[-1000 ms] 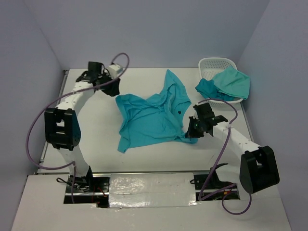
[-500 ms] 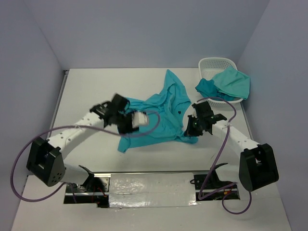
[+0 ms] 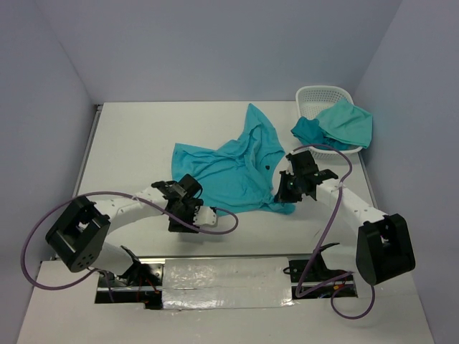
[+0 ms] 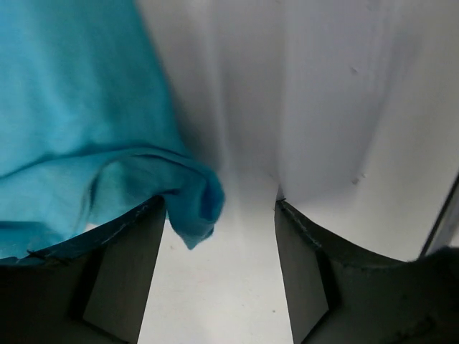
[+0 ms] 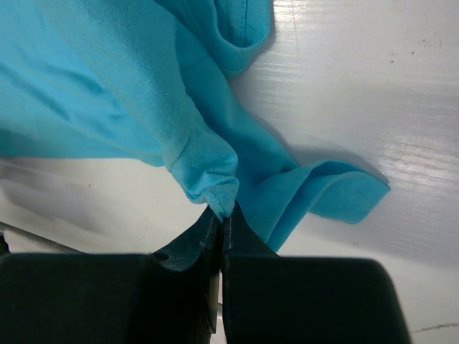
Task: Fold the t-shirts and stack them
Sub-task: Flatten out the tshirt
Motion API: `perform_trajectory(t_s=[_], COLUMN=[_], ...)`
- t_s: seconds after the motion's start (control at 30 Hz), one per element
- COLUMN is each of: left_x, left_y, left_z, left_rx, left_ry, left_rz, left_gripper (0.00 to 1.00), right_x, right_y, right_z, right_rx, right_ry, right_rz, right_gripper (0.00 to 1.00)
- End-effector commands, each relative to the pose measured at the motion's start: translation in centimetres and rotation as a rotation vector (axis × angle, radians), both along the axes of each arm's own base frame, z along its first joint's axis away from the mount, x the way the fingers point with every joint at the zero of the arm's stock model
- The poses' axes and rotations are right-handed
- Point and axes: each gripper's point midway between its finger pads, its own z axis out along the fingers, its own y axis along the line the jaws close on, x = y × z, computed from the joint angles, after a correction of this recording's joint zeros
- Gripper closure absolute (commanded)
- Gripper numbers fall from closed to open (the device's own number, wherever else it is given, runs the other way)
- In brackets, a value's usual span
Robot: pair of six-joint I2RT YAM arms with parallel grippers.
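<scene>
The left arm is no longer in the upper left of the overhead frame; it now lies low across the lower left, reaching toward the centre. Its left gripper (image 4: pixel 221 211) is at the lower-left corner of the spread t-shirt (image 3: pixel 229 172). That gripper has widened on the way and is released. In its wrist view the jaws stand apart, with the shirt's corner (image 4: pixel 193 208) lying on the bench (image 3: pixel 136 136) between them, nearer the left-hand jaw.

The right gripper (image 5: pixel 222 215) stays clenched on a pinch of hem at the shirt's lower-right edge, right of centre overhead. The shirt is rumpled mid-bench and not yet folded. Two more t-shirts (image 3: pixel 344 122) hang over the basket (image 3: pixel 319 97) at the upper right.

My reading is that the left side is lining up a second grip, so both arms can stretch the shirt flat
</scene>
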Motion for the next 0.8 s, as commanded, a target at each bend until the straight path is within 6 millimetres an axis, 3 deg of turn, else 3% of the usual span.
perform_trajectory(t_s=[0.0, 0.07, 0.1, 0.13, 0.2, 0.23, 0.27, 0.33, 0.37, 0.4, 0.43, 0.47, 0.5, 0.53, 0.57, 0.6, 0.63, 0.67, 0.7, 0.73, 0.77], left_x=[1.8, 1.8, 1.9, 2.0, 2.2, 2.3, 2.3, 2.1, 2.9, 2.4, 3.0, 4.5, 4.6, 7.0, 9.8, 10.9, 14.9, 17.6, 19.9, 24.1, 26.4], left_y=[-1.7, -1.5, -1.3, -1.1, -0.8, -0.9, -0.9, -1.2, -1.7, -1.4, -3.0, -2.0, -1.2, -2.0, 0.7, 2.0, 2.6, 4.8, 5.8, 6.6, 8.8], left_z=[0.0, -0.4, -0.7, -0.9, -1.2, -1.0, -0.9, -0.3, 0.9, 1.7, 3.8, 5.2, 5.9, 8.9, 10.1, 9.8, 13.7, 15.5, 15.8, 22.0, 24.8], left_rx=[-0.070, -0.056, -0.045, -0.031, -0.015, -0.018, -0.017, -0.032, -0.058, -0.063, -0.159, -0.219, -0.250, -0.367, -0.400, -0.387, -0.450, -0.495, -0.523, -0.620, -0.693], left_ry=[-0.059, -0.063, -0.065, -0.068, -0.076, -0.078, -0.075, -0.055, -0.061, -0.021, 0.018, 0.049, 0.125, 0.133, 0.117, 0.169, 0.077, 0.044, 0.062, -0.085, -0.138], left_rz=[0.076, 0.086, 0.097, 0.105, 0.125, 0.129, 0.134, 0.152, 0.171, 0.209, 0.222, 0.319, 0.401, 0.441, 0.564, 0.649, 0.680, 0.759, 0.843, 0.852, 0.903], left_gripper=[0.29, 0.35, 0.46, 0.46, 0.74, 0.95, 1.00, 1.00, 1.00, 1.00, 1.00, 1.00, 1.00, 1.00, 1.00, 1.00, 1.00, 1.00, 1.00, 1.00, 1.00], right_x=[1.5, 1.5, 1.5, 1.6, 1.6, 1.6, 1.6, 1.6, 1.6, 1.7, 1.8, 2.1, 3.5, 4.7, 5.9, 9.3, 11.6, 14.0, 17.5, 19.6, 22.1], right_y=[0.6, 0.7, 0.8, 0.8, 0.9, 1.0, 0.9, 0.9, 0.7, 0.5, 0.5, 0.6, 0.4, 0.4, 0.3, 0.3, -0.6, -1.6, -2.1, -3.2, -4.2], right_z=[1.3, 1.1, 1.1, 1.0, 1.1, 1.0, 0.9, 0.8, 0.7, 0.6, 0.7, 0.7, 1.9, 3.0, 3.6, 7.8, 10.1, 10.6, 17.8, 20.9, 21.3], right_rx=[0.020, 0.024, 0.025, 0.028, 0.034, 0.034, 0.032, 0.022, 0.014, 0.007, 0.004, 0.010, 0.028, 0.044, 0.052, 0.058, 0.042, -0.036, -0.058, -0.093, -0.136], right_ry=[-0.066, -0.062, -0.062, -0.059, -0.058, -0.054, -0.053, -0.051, -0.047, -0.041, -0.044, -0.039, -0.068, -0.094, -0.104, -0.207, -0.260, -0.275, -0.407, -0.465, -0.459], right_rz=[0.008, 0.008, 0.009, 0.006, 0.009, 0.011, 0.011, 0.017, 0.017, 0.013, 0.016, 0.020, 0.005, 0.003, -0.002, -0.014, -0.041, -0.046, -0.068, -0.096, -0.118], right_gripper=[1.00, 1.00, 1.00, 1.00, 1.00, 1.00, 1.00, 1.00, 1.00, 1.00, 1.00, 1.00, 1.00, 1.00, 1.00, 1.00, 1.00, 1.00, 1.00, 1.00, 1.00])
